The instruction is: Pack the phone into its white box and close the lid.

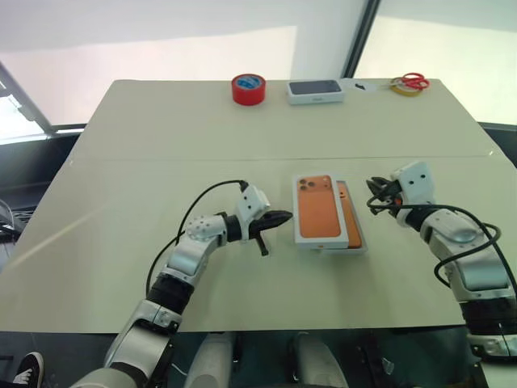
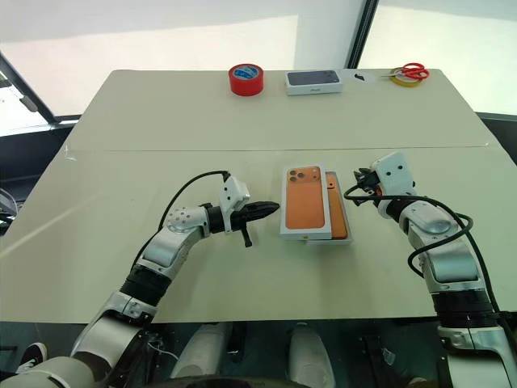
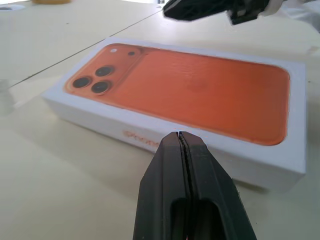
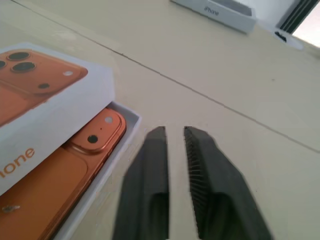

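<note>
The lid, white with an orange phone picture, lies askew over the white box at the table's middle. It covers the box's left part. The orange phone lies inside the box, and a strip of it shows along the lid's right side; in the right wrist view the phone shows under the lid's edge. My left gripper is shut and empty, pointing at the lid's left side from a short way off. My right gripper hovers just right of the box, fingers nearly together with nothing between them.
At the table's far edge stand a red tape roll, a white box with a dark phone picture, a yellow tape roll and red-handled scissors. A seam crosses the table behind the grippers.
</note>
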